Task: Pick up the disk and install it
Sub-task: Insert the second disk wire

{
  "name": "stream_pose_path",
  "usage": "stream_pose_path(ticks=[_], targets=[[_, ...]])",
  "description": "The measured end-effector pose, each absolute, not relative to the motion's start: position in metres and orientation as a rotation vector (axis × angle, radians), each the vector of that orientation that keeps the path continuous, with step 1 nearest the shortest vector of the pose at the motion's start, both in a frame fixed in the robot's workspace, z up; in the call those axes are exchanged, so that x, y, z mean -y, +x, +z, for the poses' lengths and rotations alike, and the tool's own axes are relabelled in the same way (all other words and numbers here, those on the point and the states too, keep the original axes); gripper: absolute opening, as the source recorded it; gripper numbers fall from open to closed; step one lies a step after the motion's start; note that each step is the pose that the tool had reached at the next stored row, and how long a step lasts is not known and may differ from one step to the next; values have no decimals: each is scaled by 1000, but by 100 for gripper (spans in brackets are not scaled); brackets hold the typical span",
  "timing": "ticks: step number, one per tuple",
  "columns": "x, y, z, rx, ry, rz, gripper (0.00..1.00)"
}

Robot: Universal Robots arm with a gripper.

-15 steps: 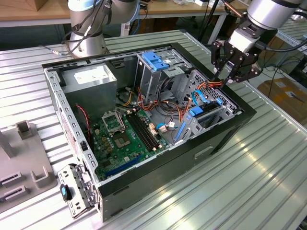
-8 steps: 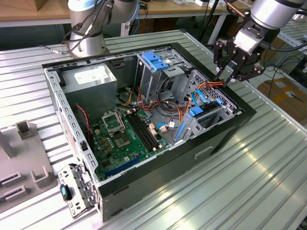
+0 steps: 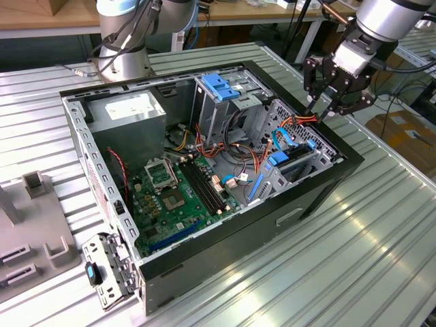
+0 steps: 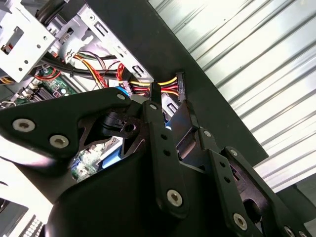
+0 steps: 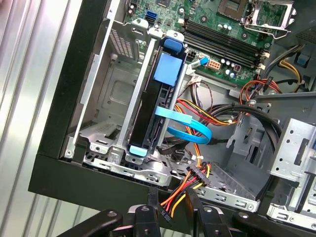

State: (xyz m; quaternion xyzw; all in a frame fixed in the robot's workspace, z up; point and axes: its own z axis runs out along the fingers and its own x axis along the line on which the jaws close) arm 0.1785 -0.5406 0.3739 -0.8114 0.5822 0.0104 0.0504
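We see an open computer case (image 3: 327,187) lying on its side on a ribbed metal worktop (image 3: 381,245), with the green circuit board (image 3: 174,197) exposed. The disk (image 5: 155,106) already sits on edge in a slot of the grey metal drive cage (image 5: 106,98) at the corner of the case. In the first wrist view it shows a dark narrow side, a bright blue plastic frame with rounded tabs at both ends, and a flat blue panel near one end. A light blue ribbon cable (image 5: 190,128) loops out from it.

The gripper (image 3: 325,109) hangs over the case's edge at the exterior view's right, near the disk but not touching it. Its black fingers (image 4: 157,106) are part open around the black connector (image 4: 179,86) of a bundle of red, yellow and black wires (image 5: 185,190), resting at the case's rim
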Motion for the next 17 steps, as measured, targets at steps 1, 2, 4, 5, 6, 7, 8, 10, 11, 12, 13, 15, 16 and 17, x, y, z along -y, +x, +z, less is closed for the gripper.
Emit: stream_pose_path(ticks=[1,2,4,5,6,7,8,10,11,12,13,15,16,17], targets=[[541,179,374,-1766,-2475,32,36],[541,179,374,-1757,-2482,32,36],[541,179,374,-1734,-2498,34,36],[541,179,374,-1724,-2505,35,36],[541,179,374,-1715,-2511,35,36],[541,179,374,-1702,-2520,36,36],[541,179,374,-1694,-2526,36,36],[541,179,374,-1670,-2542,38,36],[541,180,374,-1647,-2558,39,36],[541,180,374,-1619,-2575,41,36],[541,180,374,-1611,-2581,41,36],[541,180,374,-1605,-2586,40,36],[541,180,375,-1605,-2588,39,36],[541,180,375,-1606,-2591,37,36]])
